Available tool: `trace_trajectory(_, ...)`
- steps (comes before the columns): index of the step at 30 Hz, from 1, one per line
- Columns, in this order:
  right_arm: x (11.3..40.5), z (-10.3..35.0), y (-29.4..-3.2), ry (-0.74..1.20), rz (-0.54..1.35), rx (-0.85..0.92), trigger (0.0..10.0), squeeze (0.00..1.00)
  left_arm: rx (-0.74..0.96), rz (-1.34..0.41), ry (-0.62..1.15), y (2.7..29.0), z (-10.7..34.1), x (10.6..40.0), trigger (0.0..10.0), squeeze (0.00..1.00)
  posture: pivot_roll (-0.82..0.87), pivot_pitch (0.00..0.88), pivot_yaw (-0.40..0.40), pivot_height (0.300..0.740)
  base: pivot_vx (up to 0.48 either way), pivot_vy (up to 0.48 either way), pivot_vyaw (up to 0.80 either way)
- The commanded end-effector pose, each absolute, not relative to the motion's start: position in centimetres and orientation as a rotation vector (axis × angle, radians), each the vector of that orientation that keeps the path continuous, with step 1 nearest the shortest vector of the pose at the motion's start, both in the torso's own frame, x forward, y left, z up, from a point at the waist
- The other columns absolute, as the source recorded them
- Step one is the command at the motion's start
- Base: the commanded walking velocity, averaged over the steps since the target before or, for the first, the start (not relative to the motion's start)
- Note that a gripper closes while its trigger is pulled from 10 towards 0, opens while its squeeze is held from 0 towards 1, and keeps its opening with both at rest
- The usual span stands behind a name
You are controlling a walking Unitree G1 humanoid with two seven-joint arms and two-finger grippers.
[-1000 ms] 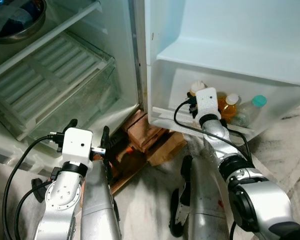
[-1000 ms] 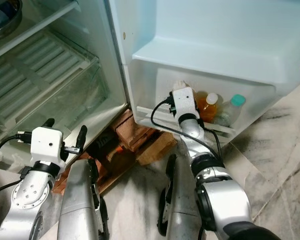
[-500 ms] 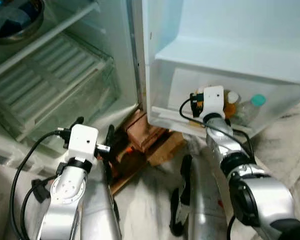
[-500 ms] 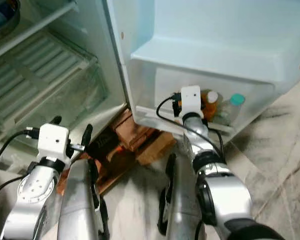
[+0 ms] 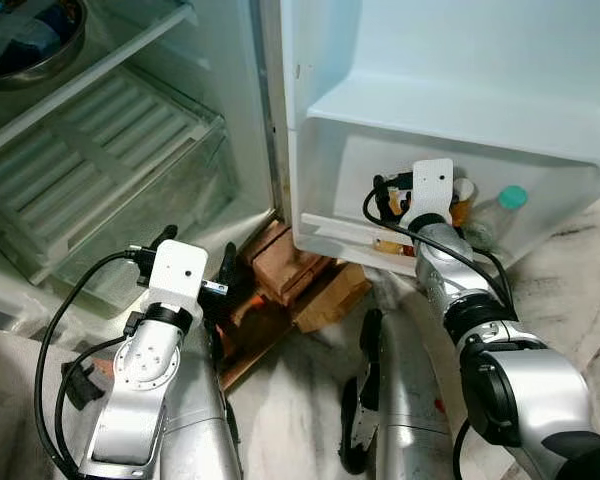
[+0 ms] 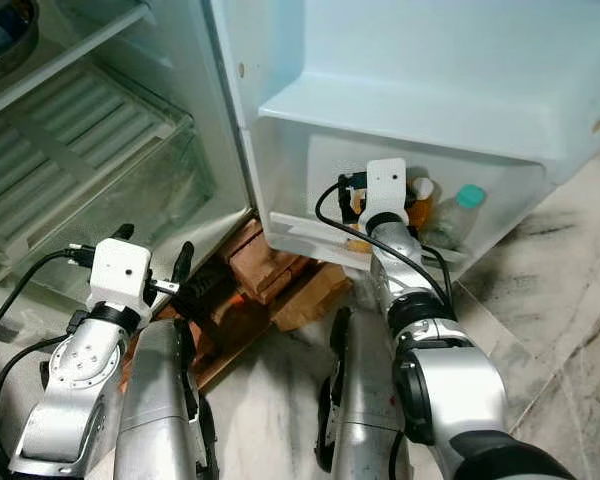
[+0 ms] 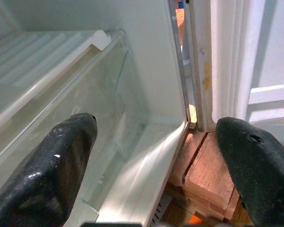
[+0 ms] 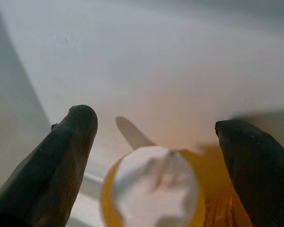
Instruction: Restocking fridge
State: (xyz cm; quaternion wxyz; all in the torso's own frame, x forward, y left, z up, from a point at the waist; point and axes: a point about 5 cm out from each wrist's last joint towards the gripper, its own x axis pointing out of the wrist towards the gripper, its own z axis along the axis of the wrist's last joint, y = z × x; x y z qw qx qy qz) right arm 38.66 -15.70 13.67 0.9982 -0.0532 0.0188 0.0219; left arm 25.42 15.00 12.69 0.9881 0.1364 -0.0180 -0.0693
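- The fridge [image 5: 180, 140] stands open, and its door [image 5: 460, 60] swings out on the robot's right; the door bin [image 5: 325, 232] at the bottom is where the restocking is happening.
- The right end effector [image 8: 154, 142] reaches into that bin, fingers spread wide and released, with the white cap of an orange bottle [image 8: 154, 189] between them but apart from both.
- My judgement is that the bottle has just been set down in the bin. To finish well, the arm should draw straight back and up along its own line, fingers kept apart, so neither tip clips the cap or tips the neighbouring bottles.
- The left end effector [image 7: 156, 156] hovers low near the fridge's crisper drawer [image 5: 130, 190], fingers apart and gripping nothing; it need only stay out of the way.
- Count, largest first: one fridge, one door bin, one crisper drawer, one metal bowl [image 5: 30, 40] on an upper shelf.
- Wooden blocks [image 5: 290, 265] prop the fridge base; I see at least two, though how many in all I cannot tell.
- Bottles in the bin: at least three, namely the orange one under the end effector, another orange one [image 5: 462, 200] beside it, and a clear one with a teal cap [image 5: 502, 212].
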Motion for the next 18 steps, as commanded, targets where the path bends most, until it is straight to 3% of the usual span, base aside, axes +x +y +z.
trace_trajectory(1,39.1,16.1,-15.4,-0.071,0.064,-0.103,10.0,1.00,0.277,-0.132,-0.025,15.3,12.3,25.3,10.0,0.00,0.14,0.159,0.011,0.502,0.000,0.000,0.00)
trace_trajectory(9,37.1,16.5,-15.2,-0.171,0.103,-0.074,10.0,1.00,0.237,-0.104,-0.038,15.2,12.1,24.7,10.0,0.00,0.13,0.116,0.004,0.502,0.000,0.000,0.00)
trace_trajectory(15,33.8,16.4,-15.3,-0.246,0.119,-0.071,10.0,1.00,0.227,-0.098,-0.039,15.1,11.9,24.4,10.0,0.00,0.12,0.104,0.003,0.502,0.000,0.000,0.00)
trace_trajectory(18,30.7,15.8,-15.5,-0.274,0.092,-0.089,10.0,1.00,0.204,-0.067,-0.013,15.4,11.6,24.1,10.0,0.00,0.10,0.090,0.008,0.502,0.000,0.000,0.00)
